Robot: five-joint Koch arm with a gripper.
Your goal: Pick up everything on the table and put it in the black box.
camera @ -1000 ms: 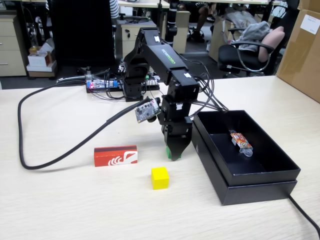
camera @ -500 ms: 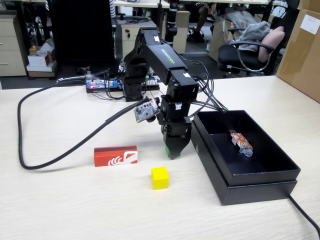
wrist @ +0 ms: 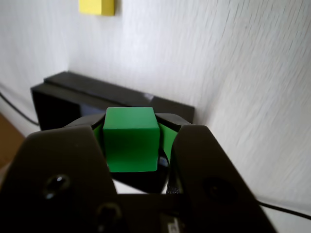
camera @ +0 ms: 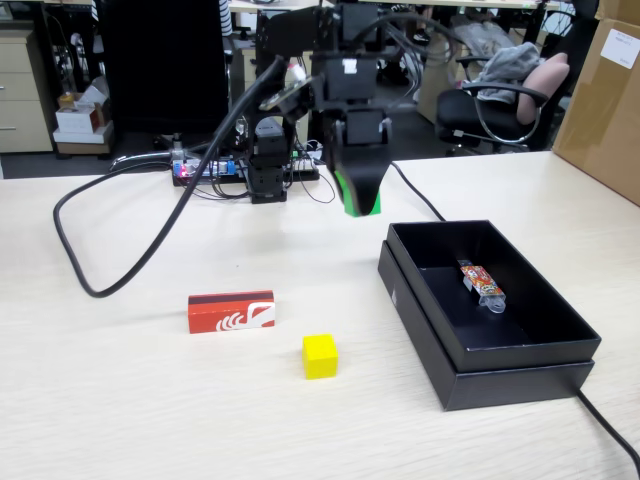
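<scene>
My gripper [camera: 360, 200] is shut on the green cube [wrist: 130, 139], held in the air to the left of the black box's far end; the cube also shows in the fixed view [camera: 361, 203]. The black box [camera: 520, 355] lies at the right of the table, and in the wrist view [wrist: 63, 90] it lies beyond the jaws. The yellow cube [camera: 320, 356] sits on the table [camera: 150, 400] in front; it also shows in the wrist view [wrist: 97, 6]. The red box [camera: 231, 311] lies left of the yellow cube.
A colourful wrapped packet [camera: 482, 284] lies inside the black box. A thick black cable [camera: 120, 280] loops over the table's left side. A thin cable [camera: 610, 425] runs off by the box's near right corner. A tan carton [camera: 605, 100] stands at the far right.
</scene>
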